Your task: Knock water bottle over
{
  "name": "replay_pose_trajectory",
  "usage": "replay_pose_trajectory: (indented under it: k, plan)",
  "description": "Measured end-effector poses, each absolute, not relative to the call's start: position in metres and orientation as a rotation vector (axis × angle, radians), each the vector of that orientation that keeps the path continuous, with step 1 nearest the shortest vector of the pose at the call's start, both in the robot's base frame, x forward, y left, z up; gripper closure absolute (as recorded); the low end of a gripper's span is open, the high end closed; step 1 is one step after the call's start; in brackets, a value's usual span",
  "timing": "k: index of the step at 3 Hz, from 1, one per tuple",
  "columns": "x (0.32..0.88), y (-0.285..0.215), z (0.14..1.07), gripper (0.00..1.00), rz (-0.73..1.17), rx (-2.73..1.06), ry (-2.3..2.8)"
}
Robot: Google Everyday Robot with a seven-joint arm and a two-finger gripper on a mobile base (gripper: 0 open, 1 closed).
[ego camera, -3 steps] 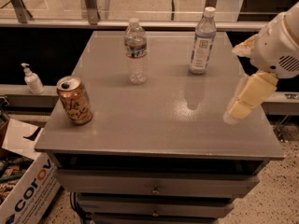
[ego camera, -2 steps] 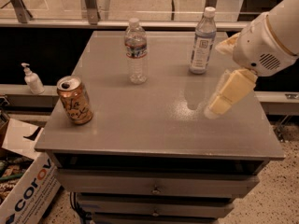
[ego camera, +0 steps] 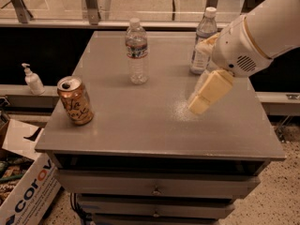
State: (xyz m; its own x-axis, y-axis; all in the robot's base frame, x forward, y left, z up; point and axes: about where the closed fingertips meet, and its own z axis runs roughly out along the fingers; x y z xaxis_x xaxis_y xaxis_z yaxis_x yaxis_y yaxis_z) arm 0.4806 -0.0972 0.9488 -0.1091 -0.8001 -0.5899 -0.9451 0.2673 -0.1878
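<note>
The water bottle [ego camera: 136,50] stands upright at the back middle of the grey table [ego camera: 140,125]. It is small, clear and ribbed, with a white cap and a red-white-blue label band. My gripper [ego camera: 199,104] is cream-coloured and points down-left over the table's right half. It is in front of and to the right of the water bottle, well apart from it. The white arm behind it comes in from the upper right.
A taller smooth bottle with a white label [ego camera: 202,46] stands at the back right, partly behind my arm. An orange-gold can [ego camera: 75,101] stands near the table's left front edge. A soap dispenser [ego camera: 33,79] and a cardboard box [ego camera: 23,191] are to the left, below the table.
My arm and gripper have moved left across the table, from its right edge towards the middle. The bottles and the can have not moved.
</note>
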Motion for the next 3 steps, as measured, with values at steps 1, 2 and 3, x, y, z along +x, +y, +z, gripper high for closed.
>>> replay_pose_trajectory:
  k: [1,2,3]
  plan:
    - [0.48,-0.097,0.949,0.0,0.323,-1.571,1.944]
    - [0.484,-0.091,0.937,0.0,0.396,-1.495,1.925]
    - [0.494,-0.076,0.919,0.0,0.463,-1.389,1.885]
